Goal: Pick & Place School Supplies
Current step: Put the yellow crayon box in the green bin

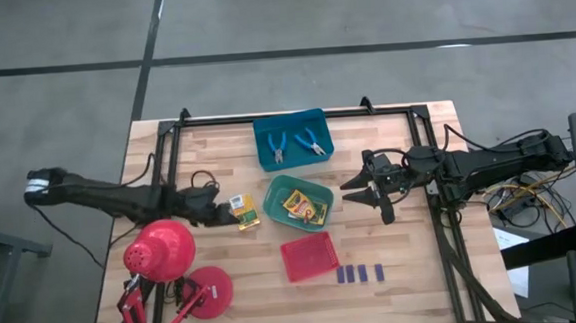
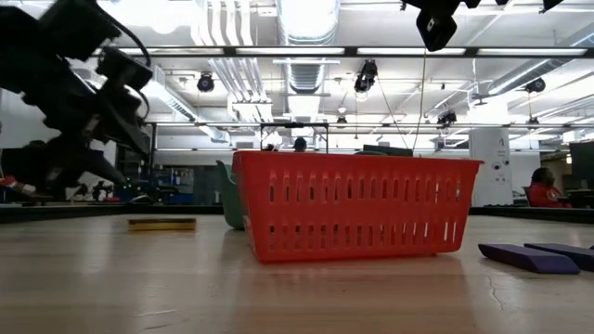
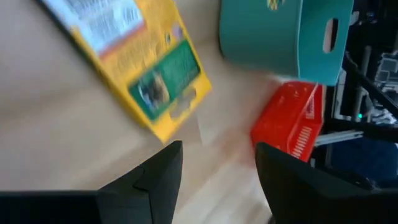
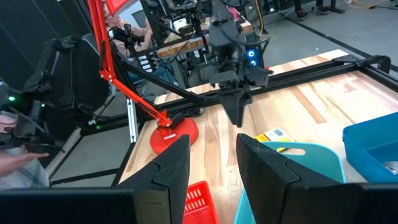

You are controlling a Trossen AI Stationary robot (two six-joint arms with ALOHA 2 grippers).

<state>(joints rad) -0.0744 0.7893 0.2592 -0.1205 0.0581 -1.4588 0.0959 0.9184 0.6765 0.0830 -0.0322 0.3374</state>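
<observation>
A flat yellow-and-green box (image 1: 245, 212) lies on the wooden table left of the green tray (image 1: 280, 190). More such boxes (image 1: 305, 208) lie inside that tray. My left gripper (image 1: 225, 212) hovers open just left of the lone box (image 3: 143, 68), tilted down, with nothing between its fingers. Two blue-handled pliers (image 1: 294, 144) lie in the blue tray (image 1: 263, 143). Several dark purple blocks (image 1: 360, 273) lie flat on the table near its front edge. My right gripper (image 1: 372, 192) hangs open, high above the table, right of the green tray.
A red tray (image 1: 309, 256) stands in front of the green one. A red desk lamp (image 1: 159, 251) with its round base (image 1: 208, 291) fills the near left corner, close to my left arm. A black frame (image 1: 430, 163) runs along the table's edges.
</observation>
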